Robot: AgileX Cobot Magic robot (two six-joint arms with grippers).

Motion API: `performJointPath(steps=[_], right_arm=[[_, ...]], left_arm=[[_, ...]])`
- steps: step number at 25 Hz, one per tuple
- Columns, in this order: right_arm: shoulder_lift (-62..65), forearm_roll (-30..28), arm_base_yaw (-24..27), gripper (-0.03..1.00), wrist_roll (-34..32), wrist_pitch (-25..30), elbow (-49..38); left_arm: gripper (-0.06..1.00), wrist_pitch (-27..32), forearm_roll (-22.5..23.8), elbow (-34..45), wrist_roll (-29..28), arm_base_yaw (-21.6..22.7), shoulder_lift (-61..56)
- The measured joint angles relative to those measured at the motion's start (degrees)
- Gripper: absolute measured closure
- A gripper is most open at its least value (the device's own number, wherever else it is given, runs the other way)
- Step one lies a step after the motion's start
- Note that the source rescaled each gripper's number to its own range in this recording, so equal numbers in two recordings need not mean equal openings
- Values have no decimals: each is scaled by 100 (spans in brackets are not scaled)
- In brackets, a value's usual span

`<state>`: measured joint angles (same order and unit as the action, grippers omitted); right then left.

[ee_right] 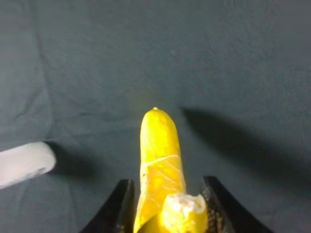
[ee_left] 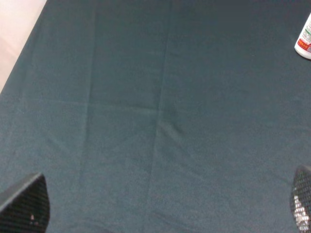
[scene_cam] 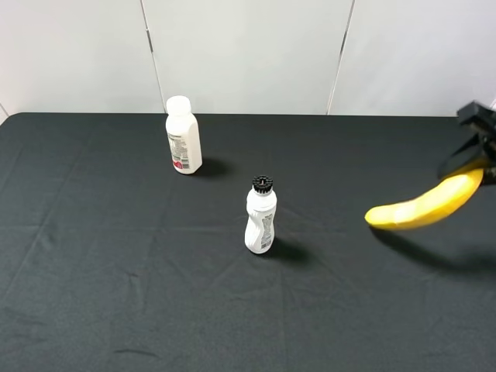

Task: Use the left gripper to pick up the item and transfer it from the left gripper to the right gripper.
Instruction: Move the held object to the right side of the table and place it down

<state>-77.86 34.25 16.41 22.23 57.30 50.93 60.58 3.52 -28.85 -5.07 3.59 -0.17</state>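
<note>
The yellow banana [scene_cam: 426, 204] hangs in the air at the right edge of the exterior view, its free end pointing left over the black cloth. My right gripper [scene_cam: 480, 159] is shut on its other end, with most of the arm outside the picture. In the right wrist view the banana [ee_right: 159, 160] sticks out between the two black fingers [ee_right: 116, 206]. My left gripper [ee_left: 160, 213] is open and empty over bare cloth; only its two fingertips [ee_left: 26, 204] show. It is outside the exterior view.
A white bottle with a black ribbed cap [scene_cam: 261, 215] stands upright mid-table. A white bottle with a white cap [scene_cam: 183, 136] stands at the back left; its base shows in the left wrist view [ee_left: 304, 39]. A black cloth [scene_cam: 116, 271] covers the table.
</note>
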Motion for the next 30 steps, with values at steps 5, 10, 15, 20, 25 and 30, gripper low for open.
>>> performJointPath(steps=[5,10,15,20,25,30], right_arm=[[-38,286,0,97,228,804,283],[-582,735,0,97,608,1100,302],[-1405,818,0,97,741,1100,314],[-2175,1063,0,97,992,1100,326],[-2561,1287,0,97,1114,1059,350],[-2567,1281,0,97,1119,1012,493]], left_arm=[[-6,0,0,0,0,0,0],[-6,0,0,0,0,0,0],[-6,0,0,0,0,0,0],[-6,0,0,0,0,0,0],[-6,0,0,0,0,0,0],[-6,0,0,0,0,0,0]])
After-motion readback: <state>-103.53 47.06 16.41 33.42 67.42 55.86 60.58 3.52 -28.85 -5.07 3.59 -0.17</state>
